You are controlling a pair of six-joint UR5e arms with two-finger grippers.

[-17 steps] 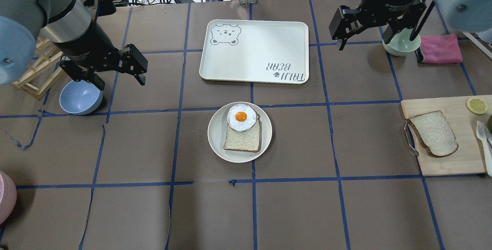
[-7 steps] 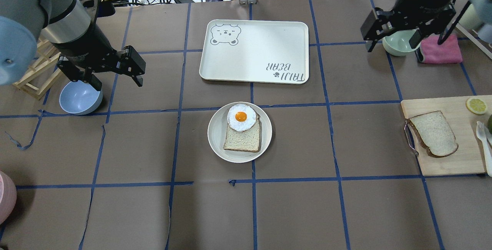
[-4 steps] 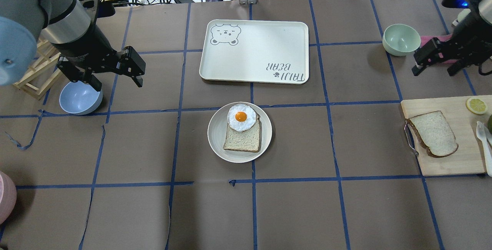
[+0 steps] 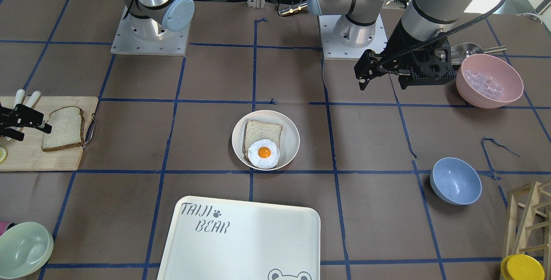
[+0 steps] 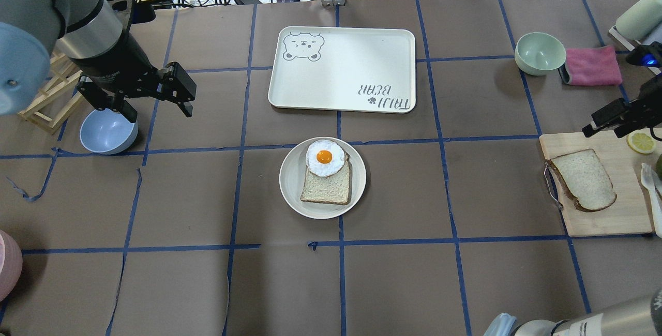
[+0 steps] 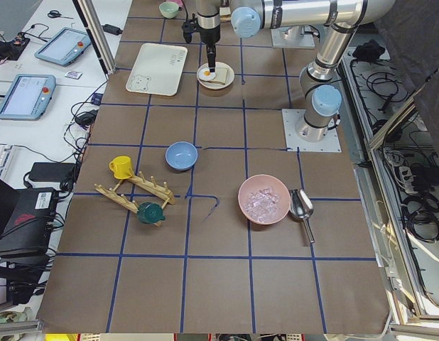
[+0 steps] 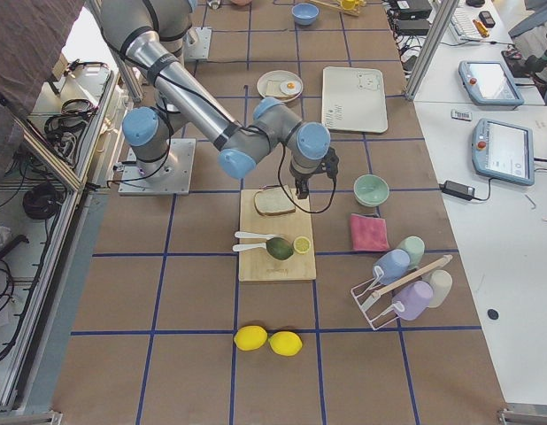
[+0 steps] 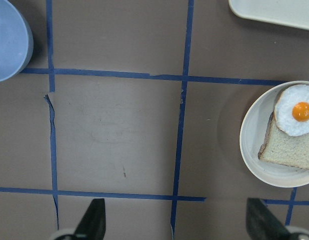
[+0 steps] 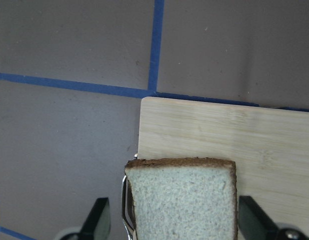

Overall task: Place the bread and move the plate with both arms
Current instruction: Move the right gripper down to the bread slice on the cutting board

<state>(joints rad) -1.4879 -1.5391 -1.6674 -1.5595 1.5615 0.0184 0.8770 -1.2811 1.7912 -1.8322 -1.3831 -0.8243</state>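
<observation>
Hovering my right gripper (image 9: 175, 220) over the bread (image 5: 584, 178), jaws wide apart, nothing in them. The bread lies flat on the cutting board (image 5: 615, 219) at mid-right of the overhead view. It's well apart from the plate (image 5: 289, 181) at frame centre, which carries a squarer slice (image 5: 326, 188) w/ a fried egg (image 5: 325, 157) on it. My left gripper (image 8: 177, 222) hangs at upper left of the overhead view, just beside the blue bowl (image 5: 106, 132), jaws apart & empty too.

Step in hand, as I judge it: approach for the pick, bread not gripped yet. Next move calls for dropping straight down, one pad per crust side, then closing gently. The slice is thin & flat, so tips prob. need to reach the board. The wire handle (image 5: 549, 186) beside the crust could snag a finger.

Right wrist cam shows my fingers either side of the slice's end, w/ room on the left only. The overhead view only catches that gripper at the right edge, looking short of the bread. Height above the board: can't tell from the wrist cam. Left wrist cam shows the plate at its right edge.
</observation>
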